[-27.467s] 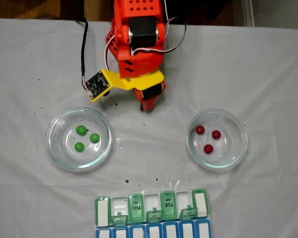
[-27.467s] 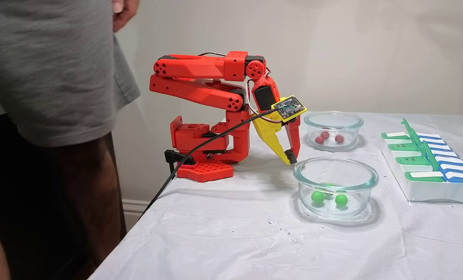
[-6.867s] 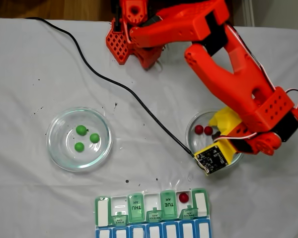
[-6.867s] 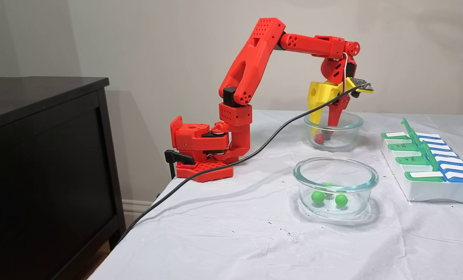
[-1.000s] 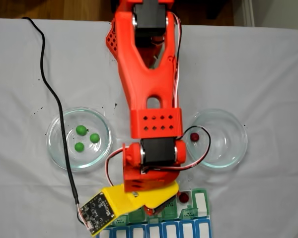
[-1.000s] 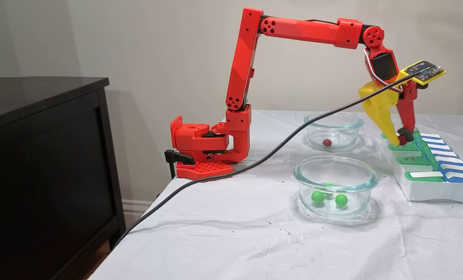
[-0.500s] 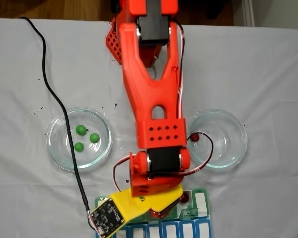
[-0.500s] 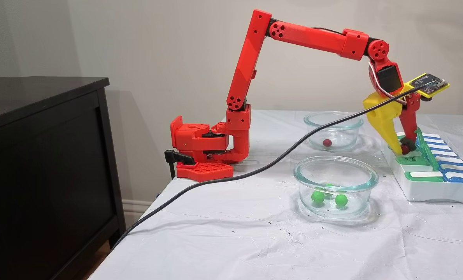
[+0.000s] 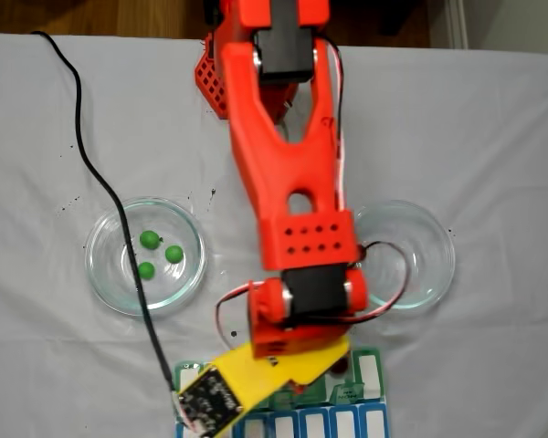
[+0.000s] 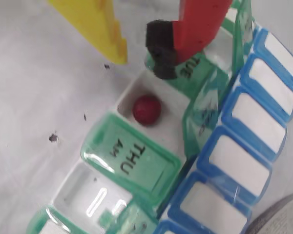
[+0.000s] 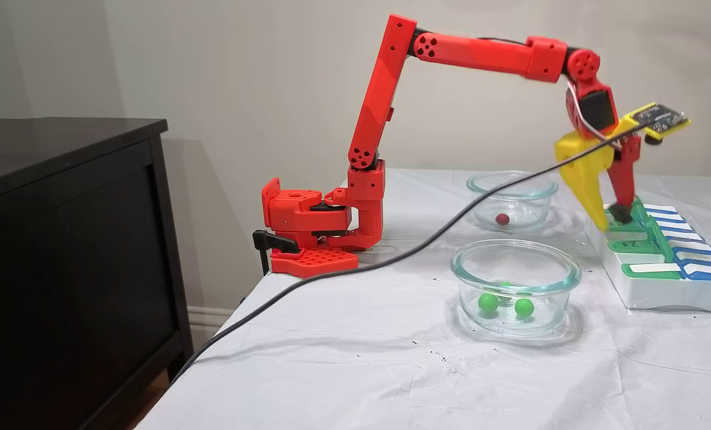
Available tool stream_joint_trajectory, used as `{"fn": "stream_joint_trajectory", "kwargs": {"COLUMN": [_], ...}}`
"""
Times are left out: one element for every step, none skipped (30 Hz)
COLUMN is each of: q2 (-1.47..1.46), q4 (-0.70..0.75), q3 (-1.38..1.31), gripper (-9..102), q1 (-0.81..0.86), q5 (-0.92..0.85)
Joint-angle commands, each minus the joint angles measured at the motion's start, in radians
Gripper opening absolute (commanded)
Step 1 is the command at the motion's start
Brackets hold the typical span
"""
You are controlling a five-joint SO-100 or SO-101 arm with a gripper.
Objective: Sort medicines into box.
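Gripper [image 10: 139,51] slightly open and empty at top centre of the wrist view, above the pill box [image 10: 234,126]. 1 red ball [image 10: 147,109] resting mid-frame in the uncovered compartment beside the THU lid [image 10: 132,158]. 3 green balls [image 9: 154,254] in the left glass dish [image 9: 105,278], 1 more red ball [image 11: 501,219] in the far dish [image 11: 511,200].

A white pill box [image 10: 151,161] with green and blue lids lies flat. 1 red ball [image 10: 147,109] rests in its open compartment between THU and TUE. 1 red ball [image 11: 501,218] and 3 green balls [image 9: 155,254] sit in glass dishes.
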Motion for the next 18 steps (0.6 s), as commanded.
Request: {"fn": "stream_joint_trajectory", "kwargs": {"q2": [0.186, 0.198, 0.204, 0.209, 0.215, 0.225, 0.239, 0.252, 0.262, 0.267, 0.267, 0.262, 0.261, 0.258, 0.258, 0.258, 0.262, 0.272], "q4": [0.081, 0.100, 0.130, 0.156, 0.170, 0.173, 0.166, 0.156, 0.150, 0.147, 0.149, 0.152, 0.153, 0.156, 0.155, 0.150, 0.149, 0.146], "q3": [-0.104, -0.114, -0.133, -0.150, -0.156, -0.153, -0.138, -0.120, -0.100, -0.087, -0.078, -0.067, -0.049, -0.025, 0.003, 0.031, 0.052, 0.074], "gripper": [0, 0, 0, 0, 0, 0, 0, 0, 0, 0, 0, 0, 0, 0, 0, 0, 0, 0], "q1": [-0.087, -0.104, -0.127, -0.149, -0.178, -0.207, -0.236, -0.264, -0.290, -0.311, -0.328, -0.342, -0.359, -0.374, -0.390, -0.402, -0.413, -0.422], "q5": [-0.026, -0.032, -0.032, -0.029, -0.035, -0.043, -0.052, -0.071, -0.100, -0.129, -0.152, -0.173, -0.192, -0.202, -0.207, -0.207, -0.209, -0.212]}}
